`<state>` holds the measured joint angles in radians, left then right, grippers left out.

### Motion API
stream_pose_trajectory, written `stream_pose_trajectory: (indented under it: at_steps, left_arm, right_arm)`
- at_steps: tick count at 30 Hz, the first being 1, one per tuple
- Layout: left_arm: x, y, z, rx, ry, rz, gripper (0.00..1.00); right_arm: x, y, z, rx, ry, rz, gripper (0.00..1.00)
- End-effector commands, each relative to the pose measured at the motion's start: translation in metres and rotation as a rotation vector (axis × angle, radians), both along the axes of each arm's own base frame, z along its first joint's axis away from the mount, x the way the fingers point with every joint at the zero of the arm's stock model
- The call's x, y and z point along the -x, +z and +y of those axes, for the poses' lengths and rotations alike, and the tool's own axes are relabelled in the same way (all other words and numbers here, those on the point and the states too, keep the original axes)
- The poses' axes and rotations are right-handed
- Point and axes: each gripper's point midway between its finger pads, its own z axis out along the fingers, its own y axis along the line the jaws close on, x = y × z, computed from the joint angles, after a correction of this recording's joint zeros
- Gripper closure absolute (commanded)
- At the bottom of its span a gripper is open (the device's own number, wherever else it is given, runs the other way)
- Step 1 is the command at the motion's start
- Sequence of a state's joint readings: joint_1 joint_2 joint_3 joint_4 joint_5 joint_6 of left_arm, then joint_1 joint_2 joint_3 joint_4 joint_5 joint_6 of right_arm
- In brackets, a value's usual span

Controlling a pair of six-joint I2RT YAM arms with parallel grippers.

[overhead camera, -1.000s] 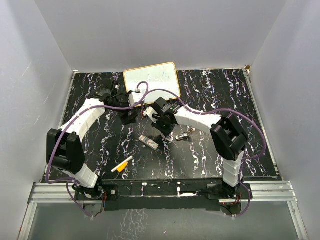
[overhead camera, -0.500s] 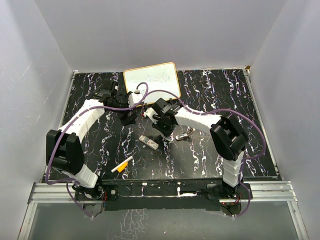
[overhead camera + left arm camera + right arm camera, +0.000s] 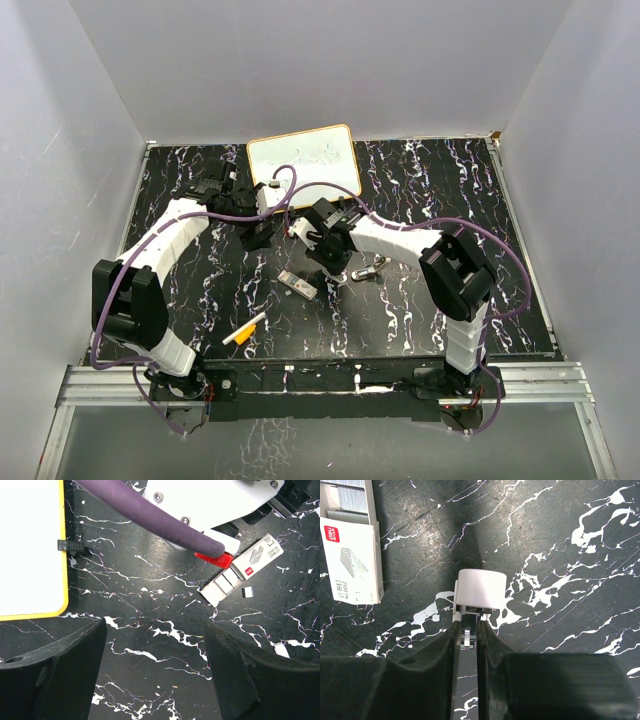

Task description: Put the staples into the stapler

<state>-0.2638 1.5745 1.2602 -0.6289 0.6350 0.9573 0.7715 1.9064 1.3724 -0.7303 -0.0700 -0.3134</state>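
Staples (image 3: pixel 297 285) lie flat on the black marbled table (image 3: pixel 420 310), a small white pack with its inner tray slid partly out so that the grey strips show. The pack sits toward the near side of both end effectors, apart from them, with the orange-and-white marker pen (image 3: pixel 245 330) nearer the arm bases. From the right wrist, the pack (image 3: pixel 352 555) is up and to the left, clear of the fingers.

The right end effector (image 3: pixel 470 627) is pinched tight on the stapler (image 3: pixel 481 587), gripping its narrow metal channel, and the white end cap sticks out past the fingertips just above the table.

The left end effector (image 3: pixel 155 630) stands wide apart with nothing between its fingers, hovering beside the yellow-framed whiteboard (image 3: pixel 30 545). A purple cable (image 3: pixel 150 517) crosses its view. A small metal item (image 3: pixel 368 270) lies to the right of the pack.
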Motion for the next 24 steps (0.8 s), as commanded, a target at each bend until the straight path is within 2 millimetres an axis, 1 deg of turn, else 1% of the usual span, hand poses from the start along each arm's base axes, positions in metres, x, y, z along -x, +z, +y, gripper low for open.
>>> stream_pose_trajectory:
  at_steps: [1,4,9,12,15,17,20,22,24]
  left_arm:
    - [0.007,0.017,0.000,0.023,-0.017,-0.035,0.23]
    - [0.007,0.016,0.001,0.022,-0.016,-0.034,0.24]
    - [0.008,0.017,0.001,0.026,-0.017,-0.035,0.23]
    - [0.008,0.018,0.001,0.026,-0.018,-0.037,0.23]
    - [0.008,0.019,0.001,0.027,-0.016,-0.038,0.23]
    - [0.009,0.020,0.000,0.030,-0.017,-0.037,0.23]
    - [0.012,0.016,-0.001,0.041,-0.026,-0.027,0.23]
    - [0.017,0.012,-0.004,0.058,-0.047,-0.014,0.23]
    - [0.029,0.004,-0.006,0.068,-0.098,0.006,0.24]
  right_arm:
    - [-0.002,0.007,0.002,-0.018,0.005,-0.029,0.85]
    - [-0.002,0.006,0.002,-0.019,0.003,-0.029,0.82]
    - [-0.004,0.005,0.004,-0.024,-0.003,-0.035,0.71]
    - [-0.007,0.008,0.006,-0.039,-0.007,-0.046,0.65]
    - [-0.010,0.013,0.010,-0.058,-0.010,-0.063,0.62]
    - [-0.012,0.021,0.012,-0.083,-0.012,-0.075,0.60]
    - [-0.015,0.040,0.014,-0.157,-0.008,-0.100,0.56]
    - [-0.016,0.057,0.014,-0.227,0.005,-0.115,0.53]
    - [-0.012,0.077,0.013,-0.317,0.039,-0.124,0.51]
